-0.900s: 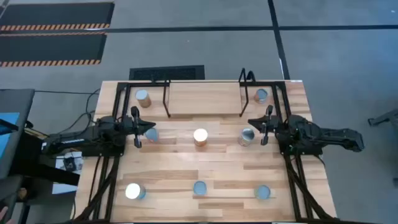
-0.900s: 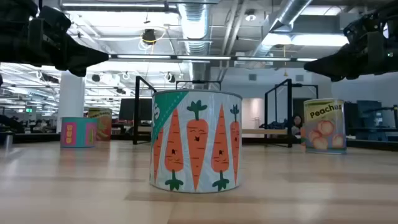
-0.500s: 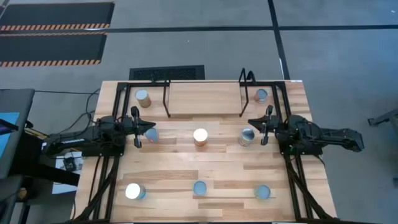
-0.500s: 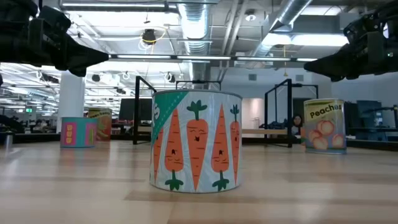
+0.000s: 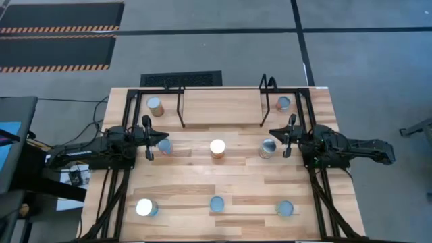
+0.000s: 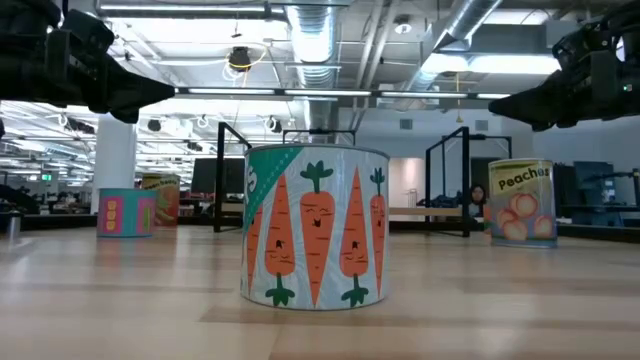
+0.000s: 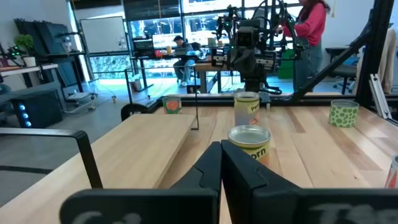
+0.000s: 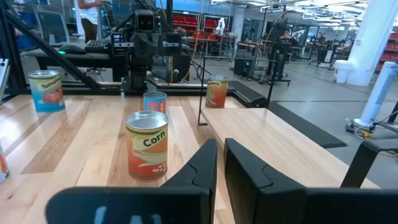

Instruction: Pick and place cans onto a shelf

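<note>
A wooden plank table (image 5: 229,179) seen from above, with two dark robot arms reaching inward from opposite sides. Between the arms, toward the far edge, stands the shelf (image 5: 221,106), a small raised light-wood board on thin black legs, its top bare. Eight cans stand upright on the table around it.

The left gripper (image 5: 159,140) hovers with its fingers pressed together, holding nothing; a can (image 5: 164,146) sits just beside its tip, and another (image 5: 155,106) stands farther off by the shelf's end. The right gripper (image 5: 273,135) hovers with a narrow gap between its fingers, also holding nothing; a can (image 5: 268,148) sits just beside its tip. A bright-topped can (image 5: 217,148) stands midway between the two grippers. Three more cans line the near edge, well apart from both.
</note>
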### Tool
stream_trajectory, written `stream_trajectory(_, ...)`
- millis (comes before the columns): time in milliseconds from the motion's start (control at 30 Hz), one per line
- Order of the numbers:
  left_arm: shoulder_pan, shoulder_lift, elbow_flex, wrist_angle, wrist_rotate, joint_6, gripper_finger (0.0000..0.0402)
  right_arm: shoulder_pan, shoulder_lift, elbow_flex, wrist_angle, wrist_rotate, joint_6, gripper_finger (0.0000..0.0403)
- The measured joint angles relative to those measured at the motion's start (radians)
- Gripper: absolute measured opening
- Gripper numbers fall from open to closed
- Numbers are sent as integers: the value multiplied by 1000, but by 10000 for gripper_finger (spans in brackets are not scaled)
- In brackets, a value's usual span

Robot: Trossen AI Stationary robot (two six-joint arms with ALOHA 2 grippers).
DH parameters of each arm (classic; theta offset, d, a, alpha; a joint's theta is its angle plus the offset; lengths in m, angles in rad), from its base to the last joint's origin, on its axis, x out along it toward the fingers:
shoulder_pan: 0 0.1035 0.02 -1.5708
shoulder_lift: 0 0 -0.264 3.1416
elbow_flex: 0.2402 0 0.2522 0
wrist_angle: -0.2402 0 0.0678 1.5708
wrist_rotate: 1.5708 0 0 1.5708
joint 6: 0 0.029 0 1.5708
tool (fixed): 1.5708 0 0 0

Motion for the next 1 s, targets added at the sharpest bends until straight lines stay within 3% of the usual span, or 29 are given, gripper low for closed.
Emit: stream_trajectory(1000, 0, 0, 0, 2, 1, -49, 0, 0, 0, 0, 0, 0, 0, 56)
